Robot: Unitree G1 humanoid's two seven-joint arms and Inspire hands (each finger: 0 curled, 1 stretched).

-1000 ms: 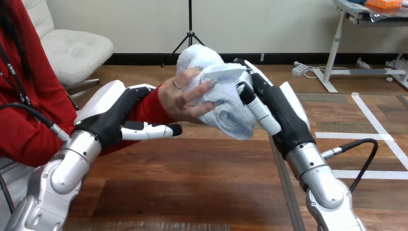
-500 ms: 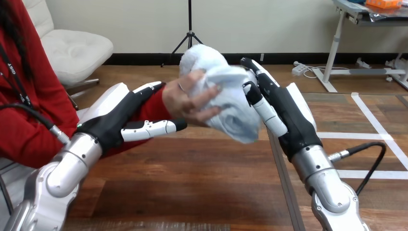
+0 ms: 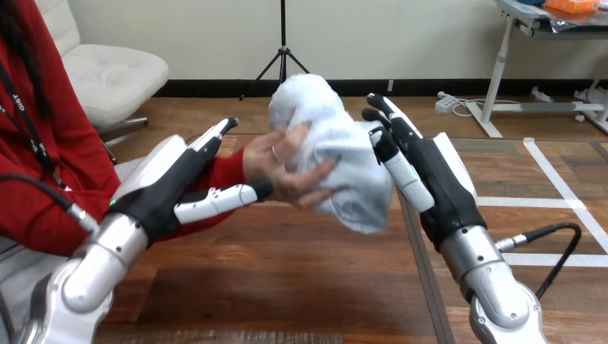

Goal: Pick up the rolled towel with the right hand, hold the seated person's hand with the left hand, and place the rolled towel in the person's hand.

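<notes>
The white rolled towel (image 3: 343,161) is held up above the table, in the person's hand (image 3: 281,166), whose fingers curl round its left side. My right hand (image 3: 439,179) stands just right of the towel, open, with its fingers straight and pointing up. Its thumb (image 3: 399,170) lies against the towel's right side. My left hand (image 3: 171,183) is at the person's red-sleeved wrist (image 3: 228,168), open, with straight fingers behind the sleeve and the thumb (image 3: 219,201) stretched out below it.
The wooden table (image 3: 287,287) spreads below both arms, and its right edge runs under my right forearm. The person's torso and arm take up the left side of the view.
My right hand's fingers have moved right, off the top of the towel, which now rests in the person's hand. My left hand's fingers have straightened behind the wrist.
</notes>
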